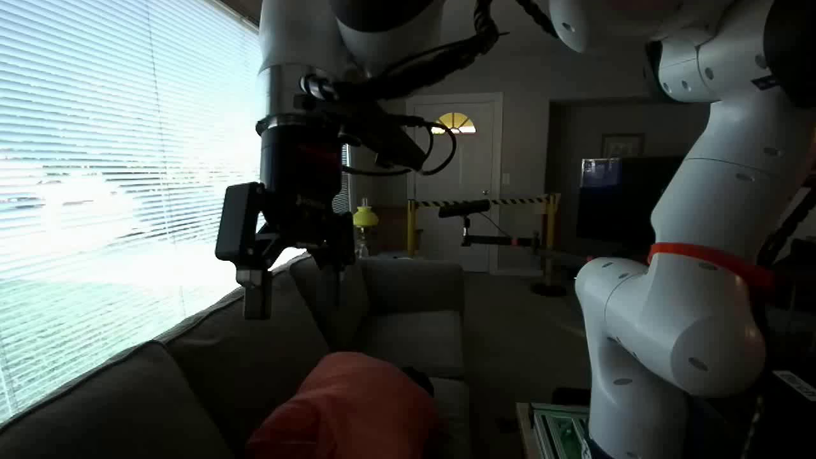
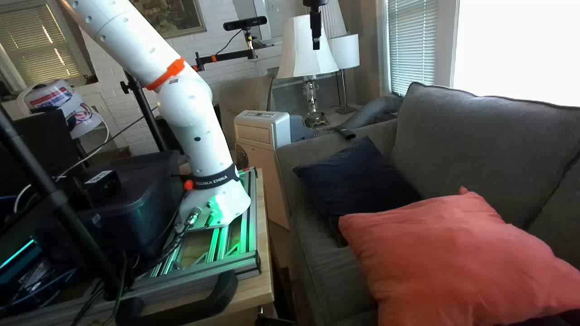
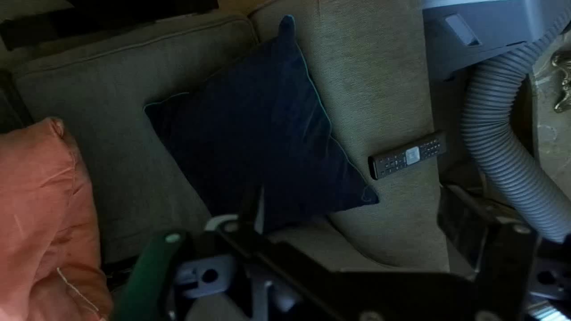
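Navy pillow (image 3: 263, 133) lay at the end of the sofa (image 2: 312, 267), slumped on the seat (image 3: 134, 151) with one side propped against the sofa arm (image 3: 379, 76), which probably explained its slant. In your wrist view one corner pointed at the seat's front edge, another lay against the arm, and the one nearest the backrest (image 2: 480, 136) was partly blocked by the end effector (image 1: 297, 301). You had that end effector hanging above the sofa, its jaws spread wide, with nothing between them and nothing touched; its downward aim likely suited looking over what lay below. On the flat top of the arm, crosswise, sat a remote control (image 3: 407, 155), keys up, one end reaching the outer edge; the broad surface seemed to be all that supported it. Beyond that edge curved a grey hose (image 3: 488, 116), bent, it appeared, to fit the space there. Farther along the seat, apart from the navy one, lay a coral pillow (image 2: 457, 258), its weight apparently borne by the seat; whether it also leaned on the backrest, you could not tell from these angles.
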Robot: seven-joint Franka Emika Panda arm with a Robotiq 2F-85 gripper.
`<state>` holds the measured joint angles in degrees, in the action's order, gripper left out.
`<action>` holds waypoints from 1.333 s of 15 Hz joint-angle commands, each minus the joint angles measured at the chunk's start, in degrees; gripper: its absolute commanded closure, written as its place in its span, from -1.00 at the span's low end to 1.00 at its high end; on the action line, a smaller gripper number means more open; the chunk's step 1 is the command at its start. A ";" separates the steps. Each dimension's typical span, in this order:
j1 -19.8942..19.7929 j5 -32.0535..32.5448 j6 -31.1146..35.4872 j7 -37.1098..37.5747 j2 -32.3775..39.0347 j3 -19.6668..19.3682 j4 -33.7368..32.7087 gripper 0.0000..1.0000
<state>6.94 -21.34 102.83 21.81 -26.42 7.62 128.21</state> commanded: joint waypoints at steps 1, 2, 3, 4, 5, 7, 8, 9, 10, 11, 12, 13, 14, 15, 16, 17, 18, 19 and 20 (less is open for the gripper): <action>-0.79 -0.25 -0.28 -0.22 0.00 0.61 -0.18 -1.00; -0.79 -0.25 -0.28 -0.22 0.00 0.61 -0.18 -1.00; -0.79 -0.25 -0.28 -0.22 0.00 0.61 -0.18 -1.00; -0.79 -0.25 -0.28 -0.22 0.00 0.61 -0.18 -1.00; -0.79 -0.25 -0.28 -0.22 0.00 0.61 -0.18 -1.00; -0.79 -0.25 -0.28 -0.22 0.00 0.61 -0.18 -1.00; -0.79 -0.25 -0.28 -0.22 0.00 0.61 -0.18 -1.00; -0.79 -0.25 -0.28 -0.22 0.00 0.61 -0.18 -1.00; -2.96 6.91 2.68 2.66 0.09 3.05 1.97 -1.00; -3.61 8.97 4.19 2.67 -0.10 3.12 3.27 -1.00; -4.98 11.17 6.55 4.03 -0.54 2.93 5.85 -1.00; -5.97 13.96 9.01 5.16 -0.98 3.26 8.07 -1.00; -7.18 14.95 10.78 7.35 -0.93 2.86 10.06 -1.00; -8.34 17.33 13.56 8.61 -0.92 2.97 12.23 -1.00; -9.04 17.57 15.98 8.87 -0.65 2.20 14.31 -1.00; -9.59 17.94 18.82 8.30 -0.45 1.58 15.96 -1.00; -9.49 16.44 22.94 5.73 -0.54 0.14 18.82 -1.00; -9.55 15.74 25.44 4.23 -0.52 -0.75 20.37 -1.00; -9.22 14.24 28.03 1.87 -0.71 -2.32 22.45 -1.00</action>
<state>-2.72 -4.97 123.89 27.54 -26.01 8.16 144.93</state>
